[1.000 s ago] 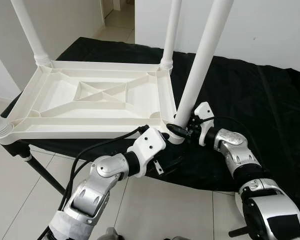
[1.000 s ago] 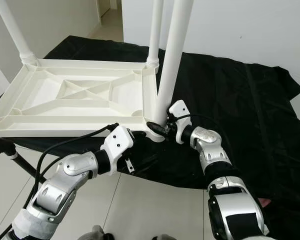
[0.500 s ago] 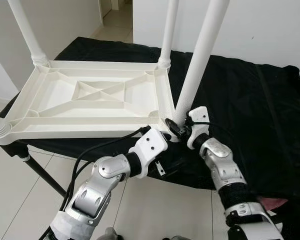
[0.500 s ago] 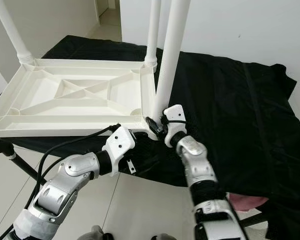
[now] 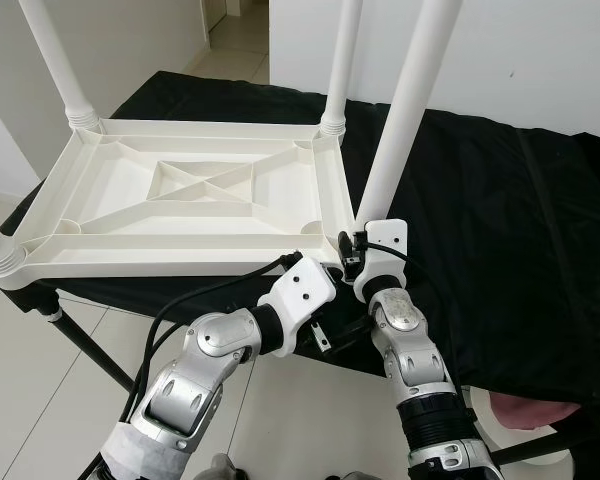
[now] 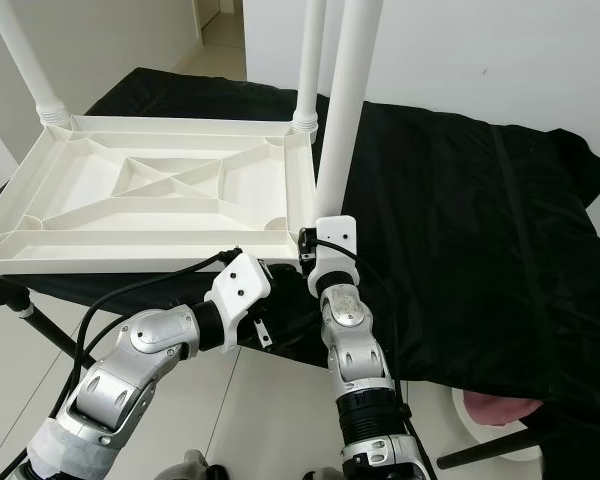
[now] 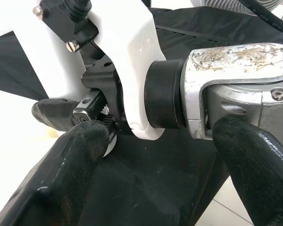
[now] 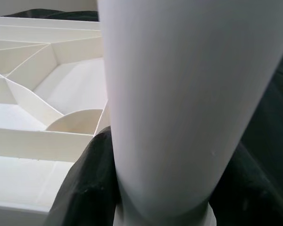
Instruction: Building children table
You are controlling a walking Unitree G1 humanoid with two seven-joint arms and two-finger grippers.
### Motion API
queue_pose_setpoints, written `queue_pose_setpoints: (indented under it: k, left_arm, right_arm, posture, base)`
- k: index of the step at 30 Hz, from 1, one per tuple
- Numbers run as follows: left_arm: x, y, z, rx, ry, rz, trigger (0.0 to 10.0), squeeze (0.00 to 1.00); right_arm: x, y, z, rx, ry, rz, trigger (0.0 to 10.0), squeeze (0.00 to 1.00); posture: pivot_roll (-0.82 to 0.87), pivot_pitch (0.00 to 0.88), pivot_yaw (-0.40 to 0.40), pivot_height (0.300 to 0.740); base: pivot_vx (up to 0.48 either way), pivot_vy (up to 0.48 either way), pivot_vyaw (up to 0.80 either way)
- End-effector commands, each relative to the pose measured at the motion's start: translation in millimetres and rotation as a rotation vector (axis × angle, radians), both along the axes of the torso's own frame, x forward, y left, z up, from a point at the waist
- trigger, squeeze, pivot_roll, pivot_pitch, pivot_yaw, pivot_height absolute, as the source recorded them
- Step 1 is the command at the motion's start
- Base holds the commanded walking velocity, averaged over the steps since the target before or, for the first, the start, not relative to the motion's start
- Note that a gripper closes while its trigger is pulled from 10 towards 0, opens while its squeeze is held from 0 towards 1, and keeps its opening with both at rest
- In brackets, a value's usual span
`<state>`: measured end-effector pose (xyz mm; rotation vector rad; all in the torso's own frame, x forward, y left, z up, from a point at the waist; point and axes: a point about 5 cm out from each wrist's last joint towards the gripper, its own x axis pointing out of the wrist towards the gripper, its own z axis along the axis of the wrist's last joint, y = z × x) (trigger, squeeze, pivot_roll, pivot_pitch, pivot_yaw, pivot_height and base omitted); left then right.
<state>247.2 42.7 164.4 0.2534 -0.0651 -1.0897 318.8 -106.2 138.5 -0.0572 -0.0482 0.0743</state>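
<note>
Two black fingers (image 8: 92, 183) of your right gripper (image 5: 358, 256) are clamped round the near-right leg (image 5: 400, 130) right at its base, where it meets the corner socket of the upturned tabletop (image 5: 190, 200) on the black-draped counter (image 5: 500, 220). That's hollow white plastic: light, stiff, slick, so low by the socket is your best hold. Your left gripper (image 5: 325, 325) sits just beneath that corner, fingers spread, gripping nothing. Since a second ago your right forearm has swung in from the right to stand almost straight under the leg.
</note>
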Motion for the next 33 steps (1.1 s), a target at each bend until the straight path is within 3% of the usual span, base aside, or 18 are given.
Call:
queue_pose_setpoints:
  k: [1, 7, 11, 15, 16, 18, 19, 20, 26, 33]
  left_arm:
    - [1.2, 1.5, -2.6, 0.003, -0.003, 0.051, 10.0, 0.0]
    - [2.7, 1.5, -3.6, 0.01, -0.009, 0.053, 10.0, 0.0]
    - [3.1, 1.2, -4.0, 0.011, -0.009, 0.054, 10.0, 0.0]
    - [3.1, 1.1, -4.0, 0.011, -0.009, 0.054, 10.0, 0.0]
    - [3.1, 1.3, -3.9, 0.011, -0.01, 0.056, 10.0, 0.0]
    - [2.7, 1.8, -4.0, 0.013, -0.012, 0.058, 10.0, 0.0]
    - [2.7, 1.8, -4.0, 0.013, -0.012, 0.058, 10.0, 0.0]
    - [2.5, 2.3, -4.3, 0.014, -0.012, 0.058, 10.0, 0.0]
    - [3.4, 5.7, -4.9, 0.02, -0.011, 0.069, 10.0, 0.0]
    - [4.5, 8.7, -4.9, 0.019, -0.013, 0.092, 10.0, 0.0]
  right_arm:
    - [-1.6, -5.3, 2.4, -0.017, -0.013, -0.032, 10.0, 1.0]
    - [-3.4, -3.7, 9.1, 0.046, -0.049, 0.028, 10.0, 1.0]
    - [-4.0, 1.8, 12.2, 0.052, -0.06, 0.136, 10.0, 1.0]
    - [-4.7, 2.6, 13.0, 0.051, -0.058, 0.143, 10.0, 1.0]
    - [-1.6, -1.9, 10.5, 0.02, -0.04, 0.291, 10.0, 0.0]
    - [0.7, -10.8, 8.5, -0.045, -0.015, 0.513, 10.0, 0.0]
    - [0.7, -10.8, 8.5, -0.045, -0.015, 0.513, 10.0, 0.0]
    - [2.7, -16.2, 8.1, -0.087, -0.002, 0.589, 10.0, 0.0]
    - [17.0, -29.1, 9.9, -0.174, 0.034, 0.69, 10.0, 0.0]
    - [31.7, -28.2, 6.7, -0.232, 0.068, 0.755, 10.0, 0.0]
  posture:
    - [-0.03, 0.02, -0.024, 0.74]
    - [-0.03, 0.01, -0.028, 0.74]
    - [-0.03, 0.007, -0.032, 0.74]
    - [-0.03, 0.007, -0.032, 0.74]
    - [-0.02, 0.006, -0.034, 0.74]
    - [-0.02, 0.009, -0.034, 0.74]
    - [-0.02, 0.009, -0.034, 0.74]
    - [-0.02, 0.009, -0.032, 0.74]
    - [-0.01, 0.008, -0.031, 0.74]
    - [0.0, 0.008, -0.029, 0.74]
  base:
    - [0.0, 0.0, 0.0]
    - [0.0, 0.0, 0.0]
    - [0.0, 0.0, 0.0]
    - [0.0, 0.0, 0.0]
    - [0.0, 0.0, 0.0]
    - [0.0, 0.0, 0.0]
    - [0.0, 0.0, 0.0]
    - [0.0, 0.0, 0.0]
    - [0.0, 0.0, 0.0]
    - [0.0, 0.0, 0.0]
